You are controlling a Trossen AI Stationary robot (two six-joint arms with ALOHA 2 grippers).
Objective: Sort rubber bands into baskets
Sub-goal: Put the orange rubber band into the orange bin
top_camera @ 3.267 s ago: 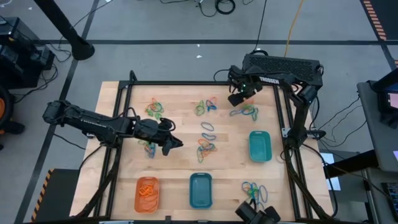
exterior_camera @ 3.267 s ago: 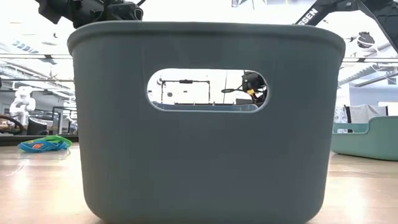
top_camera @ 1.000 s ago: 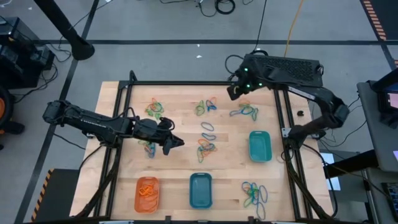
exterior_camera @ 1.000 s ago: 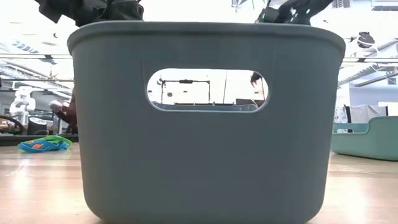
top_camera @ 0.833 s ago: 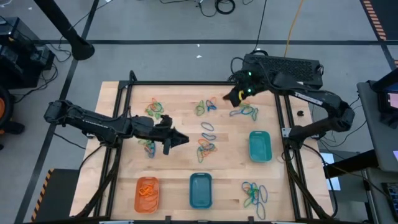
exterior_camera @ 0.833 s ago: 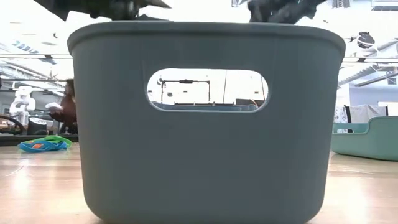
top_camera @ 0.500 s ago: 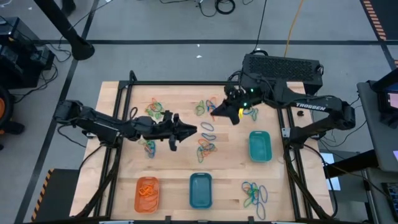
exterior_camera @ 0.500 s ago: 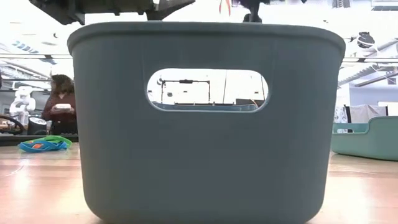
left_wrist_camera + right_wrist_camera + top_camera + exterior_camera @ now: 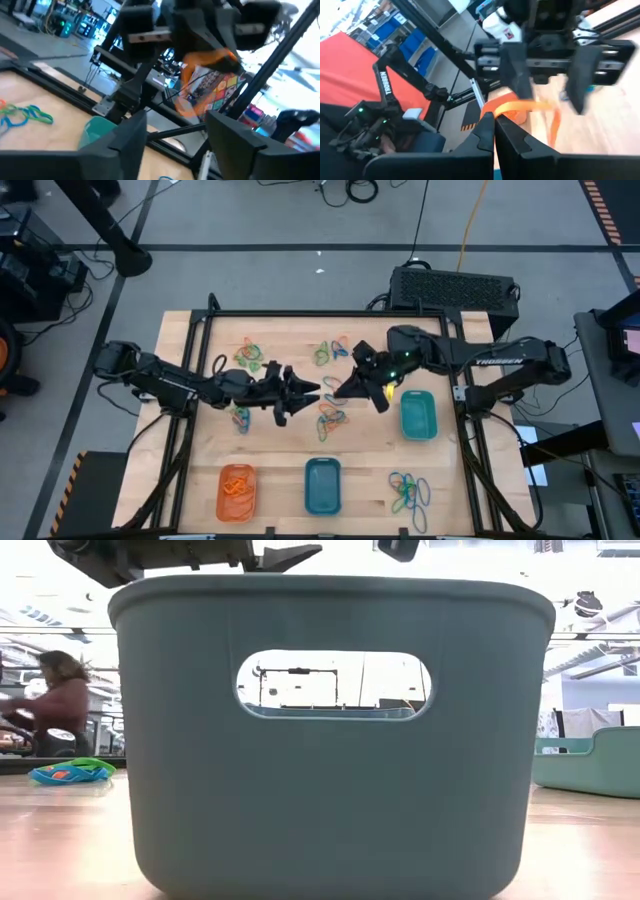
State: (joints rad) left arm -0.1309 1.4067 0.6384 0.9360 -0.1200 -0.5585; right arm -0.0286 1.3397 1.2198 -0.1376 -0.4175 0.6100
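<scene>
Both grippers meet above the middle of the table. My right gripper [image 9: 343,389] is shut on an orange rubber band [image 9: 520,107], which also shows in the left wrist view [image 9: 196,95]. My left gripper [image 9: 305,393] faces it, open. Its two fingers [image 9: 517,75] stand on either side of the band; whether they touch it, I cannot tell. Piles of rubber bands [image 9: 332,418] lie loose on the wood. The orange basket [image 9: 237,491] and the blue basket [image 9: 322,486] stand at the near edge. The teal-green basket [image 9: 417,415] stands at the right. My right gripper pinches one end of the orange rubber band [image 9: 501,111] between its two shut fingertips. The fingers come about level from the table's right. The rest of the loop sticks out beyond the fingertips toward my left gripper, clear of the table.
More rubber band piles lie at the far left [image 9: 250,355], far middle [image 9: 330,352], left of centre [image 9: 240,418] and near right [image 9: 408,490]. The black frame rails [image 9: 330,313] border the table. The blue basket's wall [image 9: 330,740] fills the low view. A person [image 9: 60,690] moves in the room behind.
My right gripper has come from the table's far edge up and toward the middle, carrying the orange band. My left gripper has moved toward the table's right to meet it, and its fingers stand wider apart than before. The person in the background has walked leftward.
</scene>
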